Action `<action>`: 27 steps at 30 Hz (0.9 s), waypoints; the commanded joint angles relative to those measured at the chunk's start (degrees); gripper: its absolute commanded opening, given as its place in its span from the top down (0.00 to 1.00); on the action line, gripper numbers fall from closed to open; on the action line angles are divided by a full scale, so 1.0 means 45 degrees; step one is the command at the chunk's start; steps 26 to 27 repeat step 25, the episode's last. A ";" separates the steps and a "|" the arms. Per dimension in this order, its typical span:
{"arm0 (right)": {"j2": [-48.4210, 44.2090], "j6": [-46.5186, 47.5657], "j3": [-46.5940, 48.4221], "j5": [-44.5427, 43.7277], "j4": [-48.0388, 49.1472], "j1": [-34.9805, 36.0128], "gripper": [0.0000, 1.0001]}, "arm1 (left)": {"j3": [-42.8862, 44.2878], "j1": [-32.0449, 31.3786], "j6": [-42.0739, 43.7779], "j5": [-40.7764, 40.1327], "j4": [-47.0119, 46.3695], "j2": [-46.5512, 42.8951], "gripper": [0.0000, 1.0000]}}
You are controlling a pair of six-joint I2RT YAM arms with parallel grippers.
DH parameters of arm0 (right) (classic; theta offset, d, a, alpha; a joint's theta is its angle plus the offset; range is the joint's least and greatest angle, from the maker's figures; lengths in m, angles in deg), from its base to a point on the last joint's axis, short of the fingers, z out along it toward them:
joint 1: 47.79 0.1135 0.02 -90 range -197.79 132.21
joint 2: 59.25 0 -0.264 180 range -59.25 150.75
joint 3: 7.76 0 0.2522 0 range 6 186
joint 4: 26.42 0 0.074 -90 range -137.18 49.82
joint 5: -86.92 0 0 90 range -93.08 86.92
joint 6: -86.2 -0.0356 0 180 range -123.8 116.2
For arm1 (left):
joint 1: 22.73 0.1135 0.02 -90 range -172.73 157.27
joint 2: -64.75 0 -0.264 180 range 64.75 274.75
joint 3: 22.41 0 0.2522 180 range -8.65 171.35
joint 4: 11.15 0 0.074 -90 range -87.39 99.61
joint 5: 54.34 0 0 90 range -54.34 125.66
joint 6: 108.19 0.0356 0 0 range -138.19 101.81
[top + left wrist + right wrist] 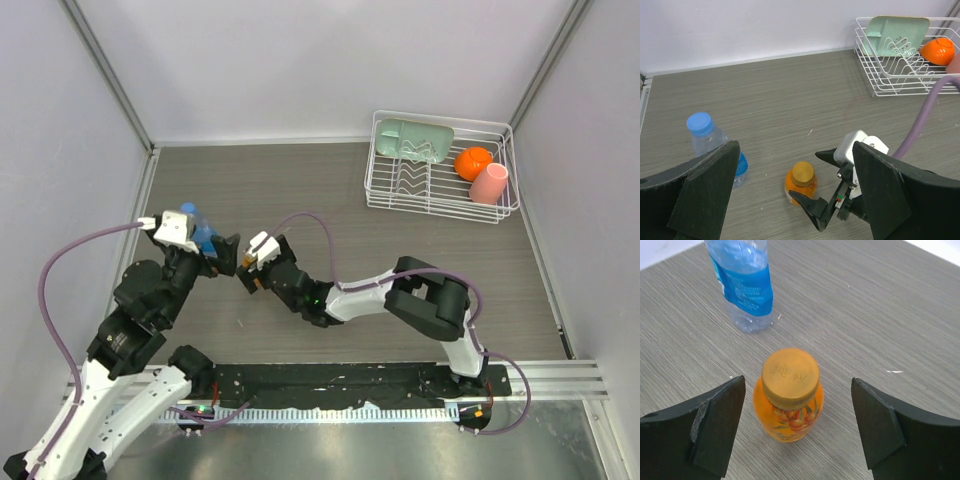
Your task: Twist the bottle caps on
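Observation:
The squat orange bottle (pixel 788 412) stands upright on the table with the amber cap (pixel 790 371) on its neck. My right gripper (pixel 797 382) is open, its jaws on either side of this bottle and not touching it. The taller clear bottle (pixel 745 285) with the blue label stands just beyond, with the blue cap (pixel 700 124) on top. My left gripper (pixel 795 150) is open and empty, just short of both bottles. In the left wrist view the orange bottle (pixel 801 184) sits between the right gripper's fingers (pixel 812 207). From above, the clear bottle (pixel 200 232) is beside the left gripper (pixel 228 252).
A white wire dish rack (pixel 440 200) stands at the back right, holding a green tray (pixel 415 140), an orange bowl (pixel 473 162) and a pink cup (pixel 490 183). Grey walls close in the table on three sides.

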 commanded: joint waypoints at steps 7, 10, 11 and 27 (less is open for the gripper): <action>-0.4740 -0.1535 0.2702 0.0996 -0.7547 0.0176 0.08 | 0.2394 0.0085 0.0390 0.0904 -0.1039 0.2515 0.00; -0.5502 -0.2941 0.3625 -0.1402 -1.1229 0.0176 0.01 | 0.3760 0.0163 0.0526 0.0825 -0.0999 0.3805 0.00; -0.5659 -0.3216 0.3782 -0.1854 -1.2070 0.0176 0.00 | 0.3977 0.0202 0.0546 0.0845 -0.0980 0.4117 0.00; -0.9664 -0.4390 0.2533 -0.2678 -1.5769 0.0176 0.00 | 0.9308 0.4981 -0.0625 0.4007 0.2243 0.9351 0.00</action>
